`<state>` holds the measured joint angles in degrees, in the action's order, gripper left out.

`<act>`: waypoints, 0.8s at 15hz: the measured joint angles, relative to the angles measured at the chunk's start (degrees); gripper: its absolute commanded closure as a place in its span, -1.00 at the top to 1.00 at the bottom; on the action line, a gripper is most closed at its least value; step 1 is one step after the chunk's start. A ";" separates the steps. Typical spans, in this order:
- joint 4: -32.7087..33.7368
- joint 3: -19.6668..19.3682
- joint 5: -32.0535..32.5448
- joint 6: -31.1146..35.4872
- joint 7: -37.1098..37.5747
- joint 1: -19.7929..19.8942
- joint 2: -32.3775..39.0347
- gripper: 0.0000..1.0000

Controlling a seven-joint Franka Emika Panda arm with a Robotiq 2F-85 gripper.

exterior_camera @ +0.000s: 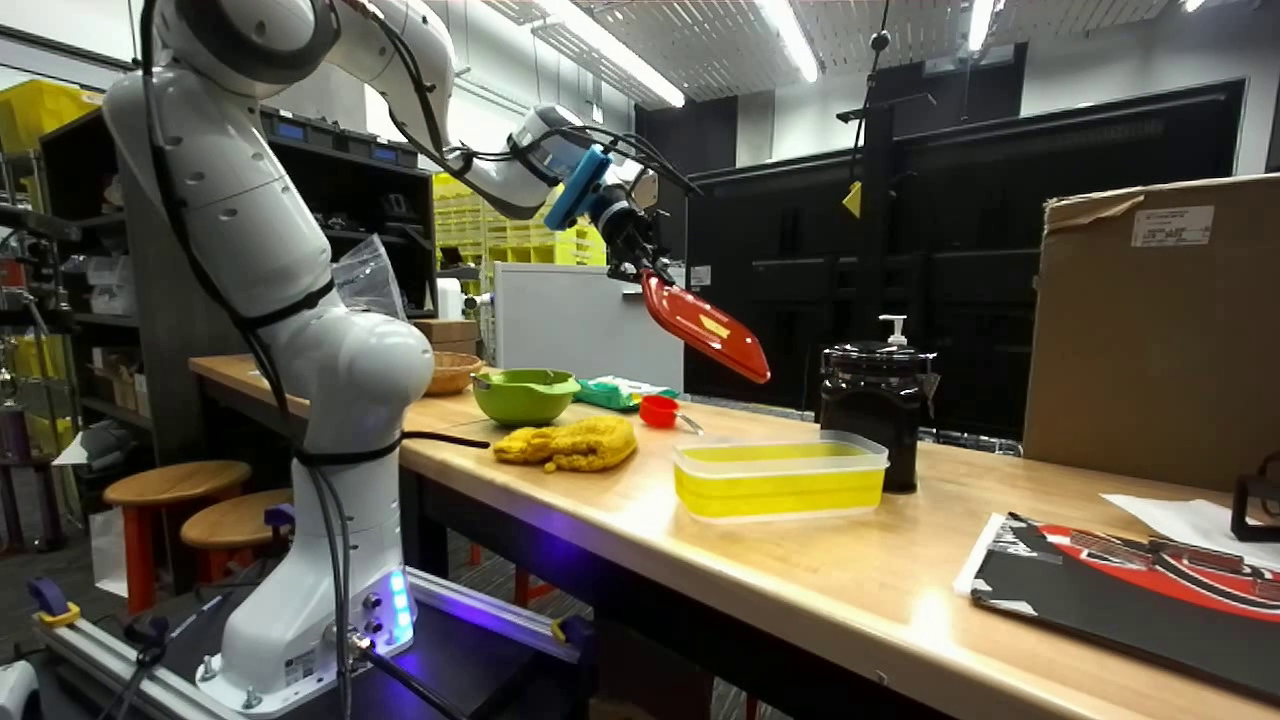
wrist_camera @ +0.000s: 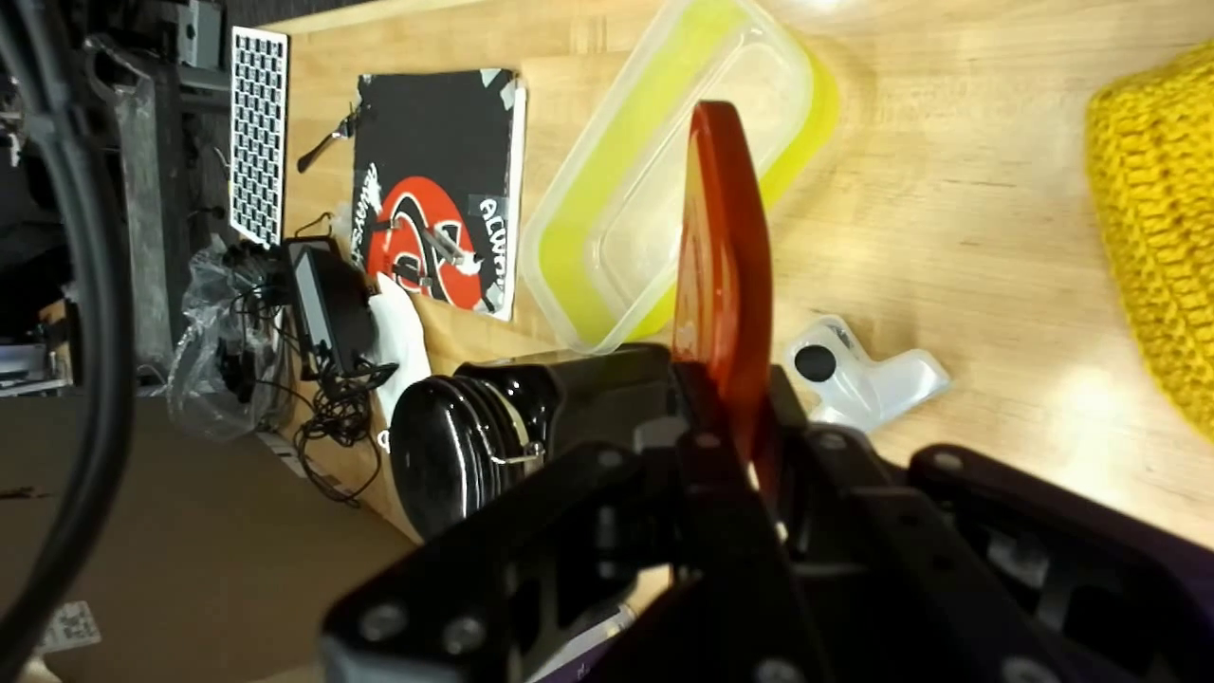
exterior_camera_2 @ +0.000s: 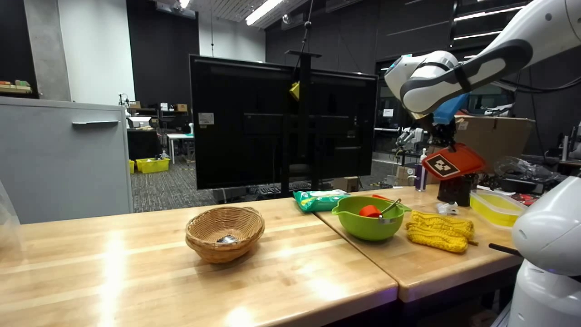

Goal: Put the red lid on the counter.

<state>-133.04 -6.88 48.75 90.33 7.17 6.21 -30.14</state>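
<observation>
The red lid [exterior_camera: 708,328] is in the air above the counter [exterior_camera: 850,560], tilted with its far end down in an exterior view. It also shows in an exterior view [exterior_camera_2: 465,159] with a black-and-white tag on it. In the wrist view the lid [wrist_camera: 744,256] stands edge-on between the fingers. My gripper [wrist_camera: 732,394] is shut on one end of the lid; it also shows in both exterior views [exterior_camera: 655,272] [exterior_camera_2: 451,146]. The yellow tub [exterior_camera: 780,490] sits on the counter, open, below and beyond the lid. The lid touches nothing but the gripper.
A black jar [exterior_camera: 870,410] stands behind the tub. A yellow knitted cloth [exterior_camera: 575,445], a green bowl [exterior_camera: 525,397] and a red cup [exterior_camera: 658,410] lie nearer the arm. A clear plastic piece [wrist_camera: 858,375], a black binder [wrist_camera: 436,123] and a wicker basket [exterior_camera_2: 218,247] are also on the counter.
</observation>
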 measured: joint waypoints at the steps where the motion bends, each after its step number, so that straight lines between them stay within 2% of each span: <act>1: 0.34 -0.10 0.65 0.47 -0.25 0.00 0.85 -0.94; 12: 4.49 -0.89 4.30 8.11 -5.64 -0.08 12.98 -0.94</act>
<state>-128.55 -7.77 53.06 98.44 1.53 6.13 -17.16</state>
